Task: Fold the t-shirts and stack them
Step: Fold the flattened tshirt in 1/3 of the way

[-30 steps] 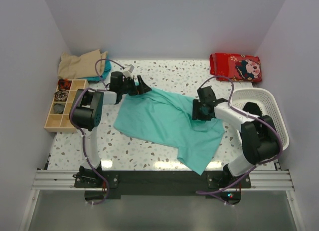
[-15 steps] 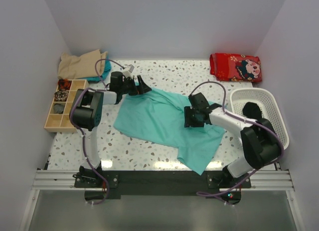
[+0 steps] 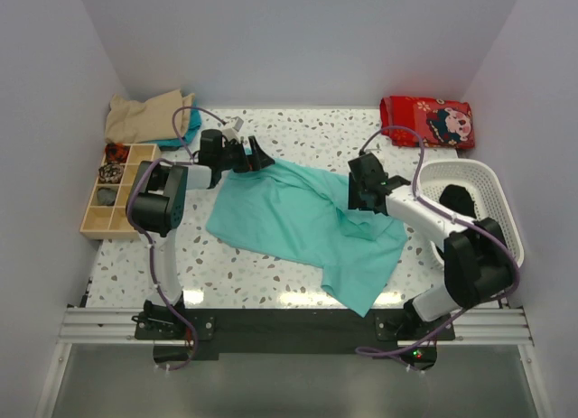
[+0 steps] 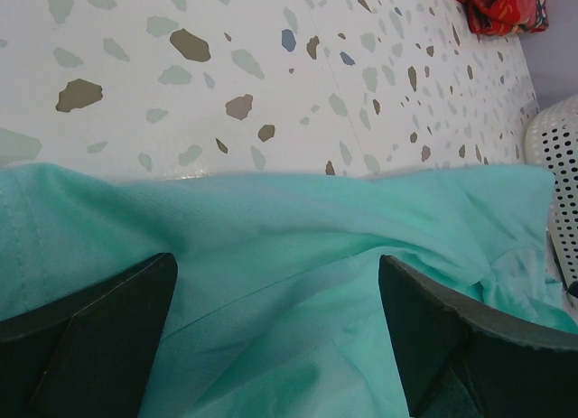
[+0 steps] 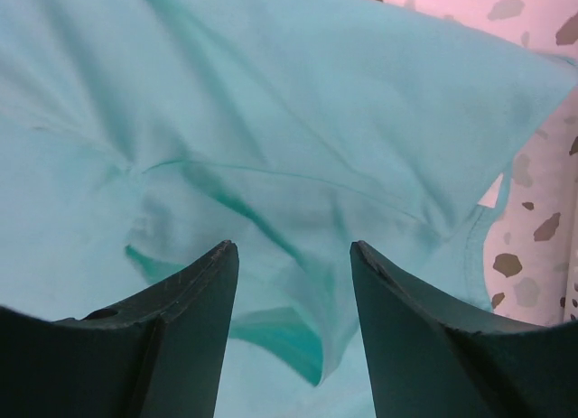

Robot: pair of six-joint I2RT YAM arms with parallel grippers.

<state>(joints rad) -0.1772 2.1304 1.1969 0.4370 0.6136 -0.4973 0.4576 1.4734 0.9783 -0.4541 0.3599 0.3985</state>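
A teal-green t-shirt (image 3: 298,221) lies spread and wrinkled across the middle of the table. My left gripper (image 3: 259,157) sits low at its far left corner. In the left wrist view it (image 4: 275,264) is open wide, with the shirt's edge (image 4: 271,210) lying between the fingers. My right gripper (image 3: 359,199) hovers over the shirt's right part. In the right wrist view it (image 5: 293,251) is open over a raised fold (image 5: 298,246) and grips nothing. A tan shirt (image 3: 144,117) lies on another teal one (image 3: 191,125) at the back left.
A wooden compartment tray (image 3: 90,221) stands at the left edge. A white perforated basket (image 3: 492,188) with something black (image 3: 456,199) inside stands at the right. A red patterned cloth (image 3: 426,120) lies at the back right. Grey walls enclose the table.
My right gripper slid left over the shirt, then pulled back toward the far right and turned. The fabric under it is a little more bunched. The left arm has not moved.
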